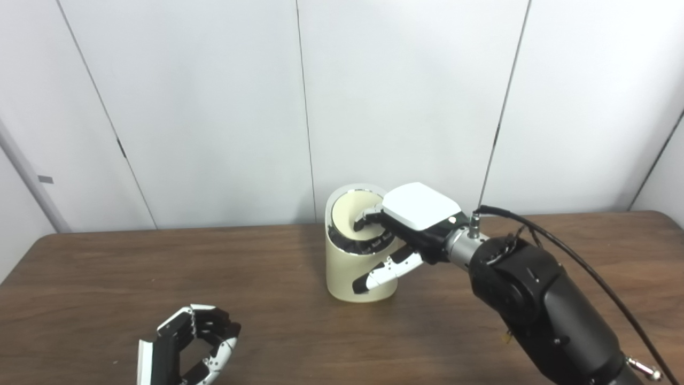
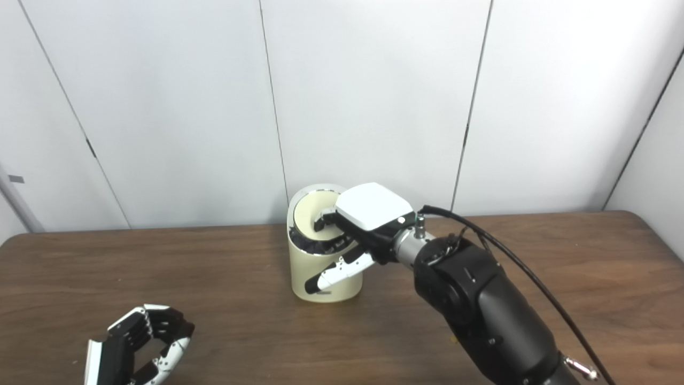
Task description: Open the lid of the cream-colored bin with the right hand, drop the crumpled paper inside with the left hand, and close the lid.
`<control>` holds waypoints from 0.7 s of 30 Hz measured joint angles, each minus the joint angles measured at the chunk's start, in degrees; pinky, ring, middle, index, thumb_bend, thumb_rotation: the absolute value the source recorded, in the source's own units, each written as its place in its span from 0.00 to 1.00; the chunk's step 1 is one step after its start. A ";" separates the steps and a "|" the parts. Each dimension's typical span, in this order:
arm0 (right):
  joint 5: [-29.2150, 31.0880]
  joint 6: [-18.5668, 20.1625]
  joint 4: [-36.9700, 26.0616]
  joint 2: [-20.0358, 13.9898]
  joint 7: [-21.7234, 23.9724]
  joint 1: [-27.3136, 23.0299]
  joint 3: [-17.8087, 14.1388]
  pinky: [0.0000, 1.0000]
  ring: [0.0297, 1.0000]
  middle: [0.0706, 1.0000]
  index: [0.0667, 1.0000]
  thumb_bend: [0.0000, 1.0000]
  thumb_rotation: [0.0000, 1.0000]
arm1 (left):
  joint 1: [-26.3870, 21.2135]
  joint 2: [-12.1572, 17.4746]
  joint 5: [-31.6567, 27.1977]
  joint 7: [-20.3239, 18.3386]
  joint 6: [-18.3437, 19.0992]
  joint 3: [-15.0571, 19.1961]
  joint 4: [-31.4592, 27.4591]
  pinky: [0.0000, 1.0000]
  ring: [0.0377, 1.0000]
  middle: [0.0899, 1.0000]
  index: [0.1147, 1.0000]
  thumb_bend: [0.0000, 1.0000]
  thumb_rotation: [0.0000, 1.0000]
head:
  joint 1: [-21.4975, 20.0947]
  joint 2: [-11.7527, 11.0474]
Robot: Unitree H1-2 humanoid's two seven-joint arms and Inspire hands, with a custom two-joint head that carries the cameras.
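Right hand (image 1: pixel 398 235) sits at frame centre on the cream-colored bin (image 1: pixel 352 267); its fingers reach onto the tilted lid (image 1: pixel 350 214), thumb against the bin's front wall. I can't tell whether it grips. Left hand (image 1: pixel 189 350), lower left, is curled with nothing visible inside. No crumpled paper seen on my table (image 1: pixel 267 299).

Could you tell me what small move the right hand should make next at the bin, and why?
Probably ease the right hand back off the lid. The lid looks tilted in the rim of the cream-colored bin, fingers pressing on it, while the left hand is held above the table with no paper visible in it.
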 measured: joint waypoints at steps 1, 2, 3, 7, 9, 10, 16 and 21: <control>-0.27 0.02 0.00 0.00 0.11 -0.10 0.18 0.71 0.76 0.74 0.72 0.94 0.91 | 0.00 0.00 -0.05 -0.02 0.01 0.01 0.00 0.37 0.42 0.44 0.42 0.48 0.07 | -0.09 0.00; -0.48 0.06 0.00 0.00 0.19 -0.17 0.28 0.70 0.76 0.74 0.72 0.95 0.91 | 0.00 0.00 -0.07 -0.04 0.02 0.01 0.00 0.36 0.42 0.44 0.42 0.48 0.07 | -0.18 -0.09; -0.59 0.10 0.01 0.01 0.29 -0.23 0.32 0.70 0.76 0.74 0.72 0.95 0.91 | 0.00 0.01 -0.07 -0.04 0.03 0.03 0.00 0.36 0.42 0.44 0.42 0.48 0.07 | -0.18 -0.09; -0.59 0.13 0.16 0.03 0.34 -0.29 0.22 0.70 0.76 0.75 0.73 0.95 0.92 | 0.00 0.04 -0.03 -0.04 0.04 0.16 0.00 0.36 0.42 0.44 0.42 0.48 0.07 | -0.26 -0.09; -0.53 0.15 0.20 0.06 0.34 -0.29 0.17 0.71 0.76 0.75 0.73 0.95 0.93 | -0.01 0.05 -0.02 -0.04 0.04 0.17 0.00 0.36 0.42 0.44 0.42 0.48 0.07 | -0.18 -0.18; -0.53 0.18 0.19 0.07 0.34 -0.30 0.17 0.71 0.76 0.75 0.73 0.95 0.93 | -0.01 0.04 -0.02 -0.04 0.04 0.17 0.00 0.36 0.42 0.44 0.42 0.48 0.07 | -0.18 -0.18; -0.56 0.67 0.08 0.11 0.91 -0.43 0.16 0.70 0.76 0.74 0.72 0.96 0.91 | -0.01 0.04 -0.03 -0.05 0.04 0.16 0.00 0.36 0.42 0.44 0.42 0.48 0.07 | -0.35 -0.17; -0.41 1.25 -0.10 0.27 1.55 -0.40 -0.37 0.69 0.77 0.76 0.75 0.97 0.90 | -0.02 0.05 0.07 -0.03 0.03 0.17 0.01 0.35 0.42 0.44 0.42 0.48 0.07 | -0.44 -0.53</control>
